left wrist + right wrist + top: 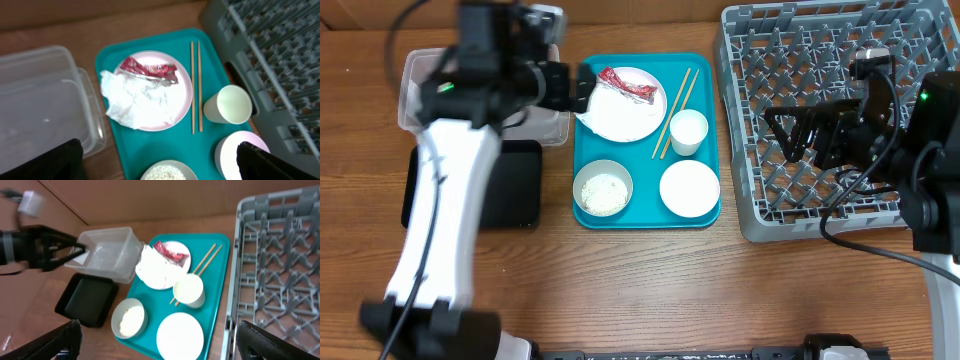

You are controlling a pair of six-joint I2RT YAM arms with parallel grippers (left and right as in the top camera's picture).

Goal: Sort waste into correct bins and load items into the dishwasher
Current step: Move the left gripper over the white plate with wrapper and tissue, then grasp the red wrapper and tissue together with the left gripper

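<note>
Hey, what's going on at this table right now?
A two-arm robot is clearing a meal tray, and nothing is picked up yet. The left gripper hovers open at the edge of the plate, which carries the napkin and red wrapper. The chopsticks, cup, rice bowl and second bowl all sit on the teal tray. The clear tub and black tray show no waste. The right gripper hangs open over the dish rack, which looks empty.

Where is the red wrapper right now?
Overhead, the red wrapper lies on the plate at the teal tray's far end, against the napkin, left of the chopsticks.
</note>
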